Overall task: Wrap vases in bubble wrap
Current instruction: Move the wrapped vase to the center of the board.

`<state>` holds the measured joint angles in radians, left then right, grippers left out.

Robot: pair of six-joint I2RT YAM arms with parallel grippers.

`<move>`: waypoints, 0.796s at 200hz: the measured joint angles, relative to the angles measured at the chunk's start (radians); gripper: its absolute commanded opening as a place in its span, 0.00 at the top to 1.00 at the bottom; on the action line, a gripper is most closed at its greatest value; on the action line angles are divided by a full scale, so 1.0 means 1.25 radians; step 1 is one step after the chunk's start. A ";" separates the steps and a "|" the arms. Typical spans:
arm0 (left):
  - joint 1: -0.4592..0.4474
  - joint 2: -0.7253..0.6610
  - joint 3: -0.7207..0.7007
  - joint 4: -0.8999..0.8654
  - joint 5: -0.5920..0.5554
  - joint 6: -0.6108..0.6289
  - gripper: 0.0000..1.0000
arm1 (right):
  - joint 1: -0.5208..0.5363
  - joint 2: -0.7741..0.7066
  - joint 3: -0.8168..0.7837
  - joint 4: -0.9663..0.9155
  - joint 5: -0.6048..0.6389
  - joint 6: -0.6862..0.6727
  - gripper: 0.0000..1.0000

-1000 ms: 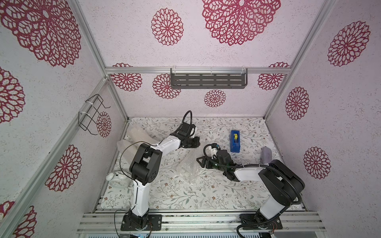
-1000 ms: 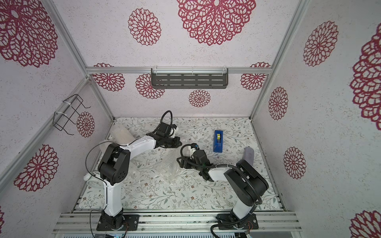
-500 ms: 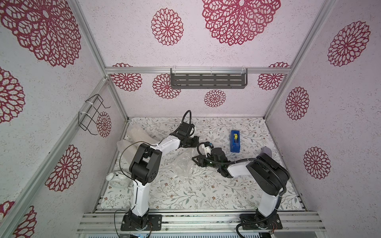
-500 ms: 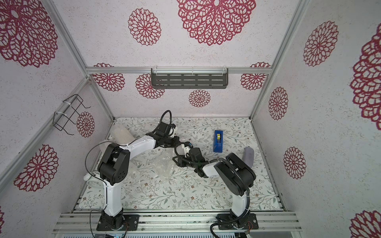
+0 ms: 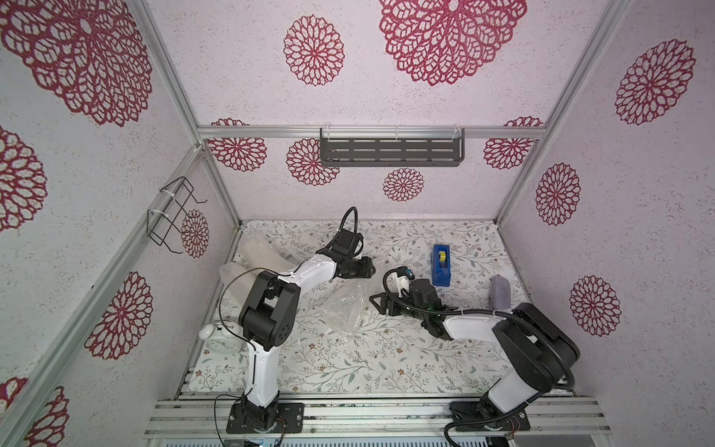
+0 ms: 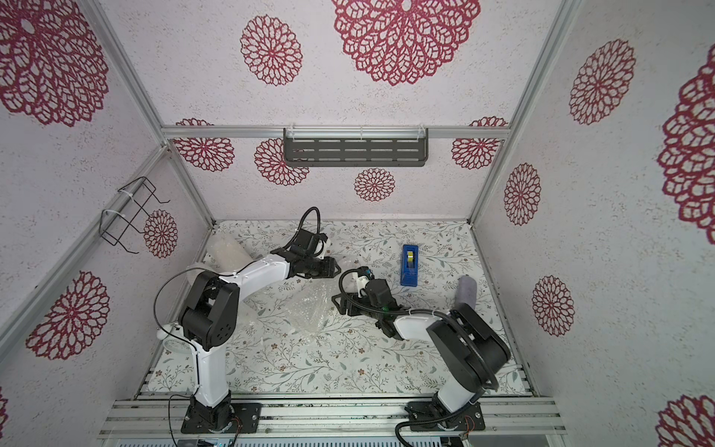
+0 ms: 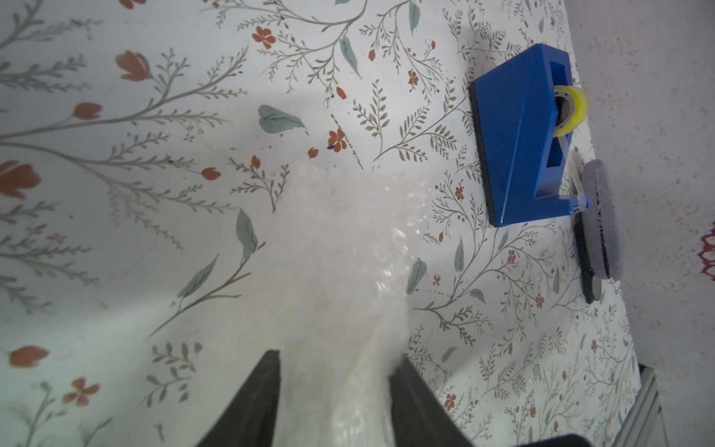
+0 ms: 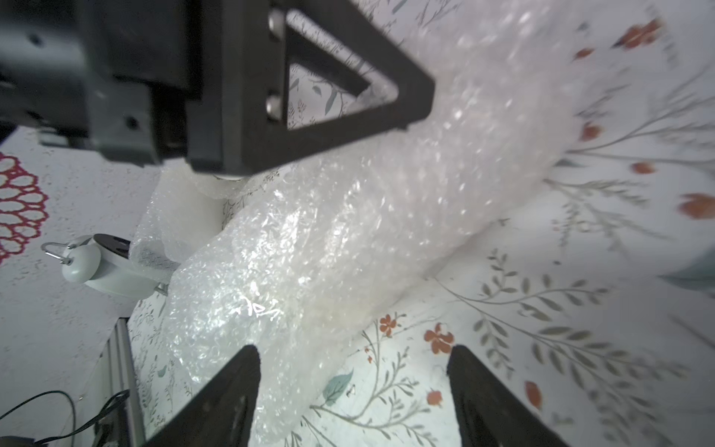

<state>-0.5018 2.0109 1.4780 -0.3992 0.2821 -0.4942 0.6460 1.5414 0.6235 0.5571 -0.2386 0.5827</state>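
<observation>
At the left gripper (image 7: 334, 360): jaws apart, wrap (image 7: 340, 271) filling the gap from one inner face to the other; pinched or merely lying there, impossible to tell. At the right gripper (image 8: 354, 348): jaws wide apart, clamped on nothing, one finger (image 8: 232, 398) right at the edge of the wrap, bare table (image 8: 541, 309) under the rest of the gap. From the right wrist, a long crinkled roll of wrap running from the left gripper's triangular finger (image 8: 329, 96) down towards the right jaws; contents hidden. In both top views, the two grippers close together near mid-table, wrap (image 5: 344, 305) heaped just beside them on the left arm's side. Past the right gripper, blue dispenser (image 5: 441, 265) upright, apart from the wrap. Against the left wall, two more wrapped bundles (image 5: 257, 253), and a white clock (image 5: 216, 338) nearer the front
</observation>
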 measured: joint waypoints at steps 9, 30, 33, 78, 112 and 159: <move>0.000 -0.012 -0.002 -0.025 -0.002 0.004 0.20 | -0.009 -0.046 -0.016 -0.022 0.019 -0.016 0.11; -0.002 -0.055 -0.005 -0.086 -0.022 0.025 0.02 | -0.032 -0.141 -0.051 -0.076 0.060 -0.052 0.07; -0.002 -0.062 -0.007 -0.092 -0.028 0.030 0.02 | -0.034 -0.152 -0.056 -0.083 0.065 -0.056 0.06; -0.027 -0.193 -0.096 -0.139 -0.097 0.123 0.02 | -0.103 -0.284 -0.116 -0.168 0.119 -0.102 0.02; -0.041 -0.191 -0.096 -0.197 -0.126 0.200 0.02 | -0.131 -0.298 -0.126 -0.188 0.127 -0.117 0.01; -0.045 -0.098 -0.048 -0.267 -0.181 0.264 0.02 | -0.131 -0.297 -0.127 -0.186 0.123 -0.117 0.01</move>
<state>-0.5583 1.8881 1.4185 -0.7334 0.0563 -0.1646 0.4820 1.1702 0.4648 0.3241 -0.0845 0.4370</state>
